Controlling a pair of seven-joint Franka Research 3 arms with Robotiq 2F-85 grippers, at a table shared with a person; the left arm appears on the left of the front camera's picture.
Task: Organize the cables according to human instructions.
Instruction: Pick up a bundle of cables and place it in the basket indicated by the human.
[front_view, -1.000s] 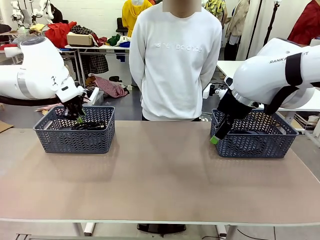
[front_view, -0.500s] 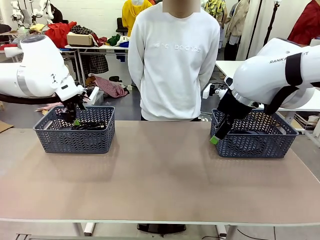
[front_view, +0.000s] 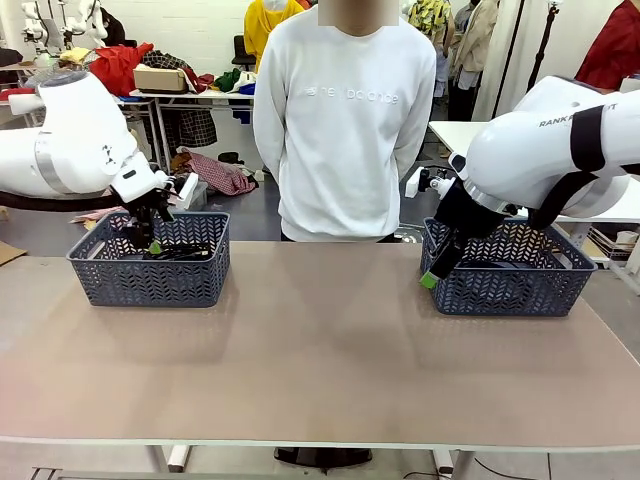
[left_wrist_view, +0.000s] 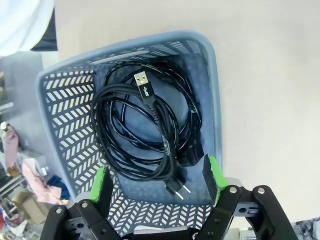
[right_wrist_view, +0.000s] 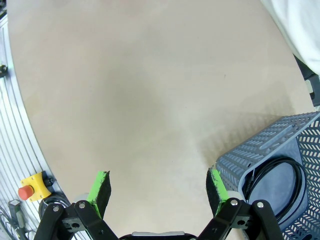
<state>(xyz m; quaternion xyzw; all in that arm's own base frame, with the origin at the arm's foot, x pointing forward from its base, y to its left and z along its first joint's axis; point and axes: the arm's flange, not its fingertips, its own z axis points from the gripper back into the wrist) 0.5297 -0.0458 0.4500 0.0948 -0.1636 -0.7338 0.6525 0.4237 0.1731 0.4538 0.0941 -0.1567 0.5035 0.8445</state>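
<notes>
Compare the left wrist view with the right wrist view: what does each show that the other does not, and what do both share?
Left wrist only: looking down into the left basket, black cables coiled inside it, a USB plug on top and a two-pin plug near the open left claw.

Right wrist only: a wide bare stretch of table, a yellow box with a red button at its edge, and a corner of the right basket with one cable loop beside the open right claw.

Both: grey lattice baskets holding black cable, tan tabletop, empty green-padded claws.
</notes>
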